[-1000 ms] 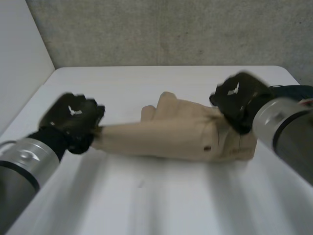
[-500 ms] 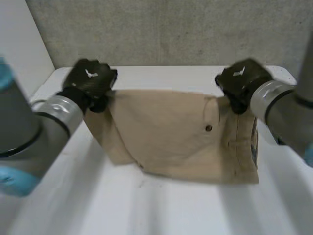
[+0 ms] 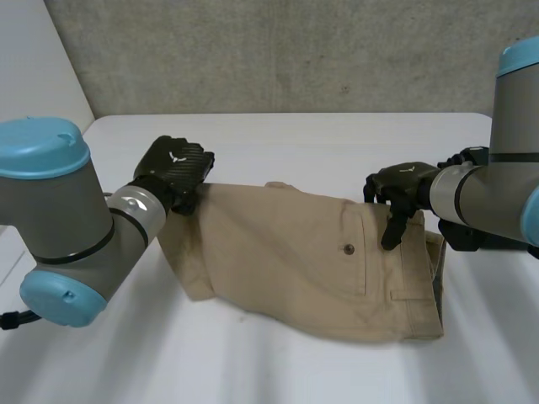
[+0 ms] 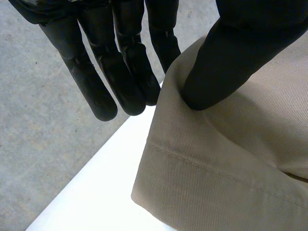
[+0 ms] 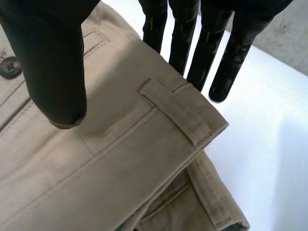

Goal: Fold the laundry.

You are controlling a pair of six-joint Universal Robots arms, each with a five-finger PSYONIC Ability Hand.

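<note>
Plenty of bare white table [image 3: 286,139] lies around the tan shorts [image 3: 278,252], their left end held up by my left hand. They are being laid out, I judge, with the folding proper not yet done. My left hand [image 3: 178,167] is at the leg-hem corner and my right hand [image 3: 402,189] at the waistband corner. Each has straight fingers past the cloth's edge and a thumb on it, the right gripping nothing. There is room to fold either way; the far table edge is near.
</note>
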